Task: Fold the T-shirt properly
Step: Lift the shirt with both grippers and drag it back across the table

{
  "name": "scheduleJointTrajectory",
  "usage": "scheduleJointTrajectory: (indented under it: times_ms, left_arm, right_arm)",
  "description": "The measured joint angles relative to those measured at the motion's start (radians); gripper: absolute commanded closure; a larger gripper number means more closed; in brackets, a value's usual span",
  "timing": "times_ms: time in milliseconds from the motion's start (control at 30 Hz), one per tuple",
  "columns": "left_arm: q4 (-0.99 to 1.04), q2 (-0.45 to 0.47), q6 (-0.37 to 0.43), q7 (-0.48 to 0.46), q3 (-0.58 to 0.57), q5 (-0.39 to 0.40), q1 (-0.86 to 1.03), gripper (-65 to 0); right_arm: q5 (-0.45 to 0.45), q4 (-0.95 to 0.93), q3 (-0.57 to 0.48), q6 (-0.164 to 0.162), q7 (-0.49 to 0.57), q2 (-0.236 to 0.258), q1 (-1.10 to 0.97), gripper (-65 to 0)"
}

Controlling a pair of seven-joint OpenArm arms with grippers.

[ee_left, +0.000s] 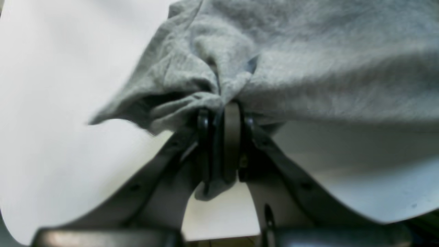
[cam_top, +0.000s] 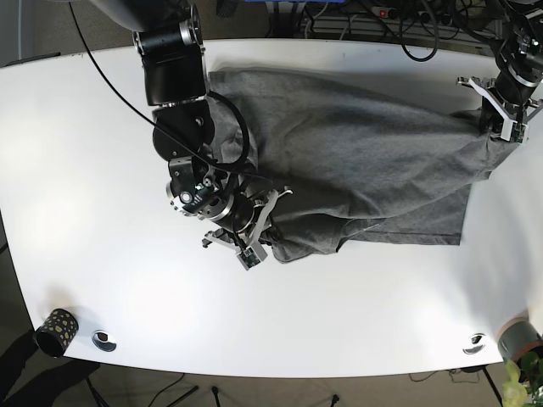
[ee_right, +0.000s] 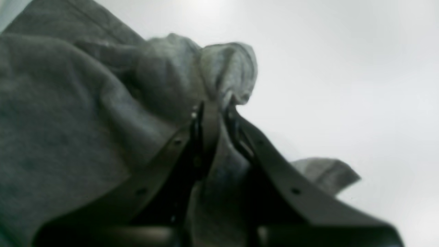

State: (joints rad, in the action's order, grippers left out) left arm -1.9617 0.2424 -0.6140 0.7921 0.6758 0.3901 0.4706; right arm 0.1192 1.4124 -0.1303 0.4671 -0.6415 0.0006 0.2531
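A grey T-shirt (cam_top: 365, 161) lies spread and partly bunched on the white table (cam_top: 102, 144). My left gripper (cam_top: 506, 129) is at the table's right edge, shut on a pinch of the shirt's cloth (ee_left: 212, 92) and holding it lifted. My right gripper (cam_top: 261, 239) is near the table's middle left, shut on a bunched edge of the shirt (ee_right: 205, 75). In both wrist views the jaws are closed with grey cloth squeezed between them.
A dark patterned cup (cam_top: 54, 331) stands at the front left corner. A small round fitting (cam_top: 104, 340) sits beside it and another (cam_top: 474, 342) at the front right. A plant (cam_top: 522, 373) is at the far front right corner. Cables lie behind the table (cam_top: 382, 17).
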Motion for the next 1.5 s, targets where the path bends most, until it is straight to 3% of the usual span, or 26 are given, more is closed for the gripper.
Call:
scheduleJointTrajectory:
  times_ms: [367,500,700,1033,1200,1300,1500]
  left_arm:
    - [0.000,-0.003,0.005,0.011,-0.010,-0.013,-0.050,0.0]
    - [0.000,0.001,0.005,0.121,-0.043,-0.114,-0.158,0.0]
    - [0.010,0.003,0.000,0.269,-0.151,-0.226,-0.366,0.0]
    - [0.018,0.005,0.000,0.338,-0.322,-0.371,-0.688,-0.1]
    - [0.087,0.005,0.000,0.367,-0.358,-0.393,-0.872,-0.1]
    - [0.143,0.031,-0.003,0.366,-0.367,-0.389,-0.967,-0.1]
    - [0.209,0.107,-0.003,0.377,-0.426,-0.393,-1.169,-0.1]
  right_arm:
    - [0.005,0.185,0.000,0.005,-0.025,0.062,-0.075,0.0]
    - [0.009,0.197,-0.001,0.006,-0.031,0.106,-0.034,0.0]
    - [0.012,0.192,0.002,0.005,-0.032,0.166,0.085,0.0]
    - [0.016,0.095,-0.002,0.011,-0.037,0.224,0.327,0.0]
    - [0.014,0.047,-0.002,0.013,-0.037,0.248,0.468,0.0]
    - [0.016,0.012,-0.002,0.053,-0.037,0.248,0.560,0.0]
    - [0.023,-0.017,-0.007,0.067,-0.032,0.254,0.701,0.0]
